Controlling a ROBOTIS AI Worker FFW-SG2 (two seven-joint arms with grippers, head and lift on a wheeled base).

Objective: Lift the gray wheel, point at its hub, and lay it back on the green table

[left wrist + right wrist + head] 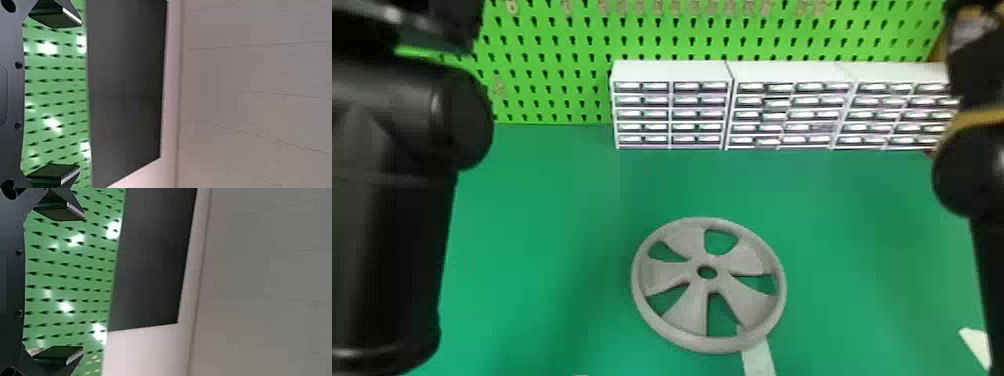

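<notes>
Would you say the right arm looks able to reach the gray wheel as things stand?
Probably yes: the wheel lies on the table with nothing on top, and the right gripper is open and empty, but it faces the pegboard and must turn down.

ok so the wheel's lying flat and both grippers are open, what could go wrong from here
The wheel lies flat on the table, so fingers might scrape the table or slip off its rim. The pale strip runs under the near rim and could get dragged along. Both the left gripper and the right gripper are up facing the pegboard, so coming down carelessly might clip the drawers.
</notes>
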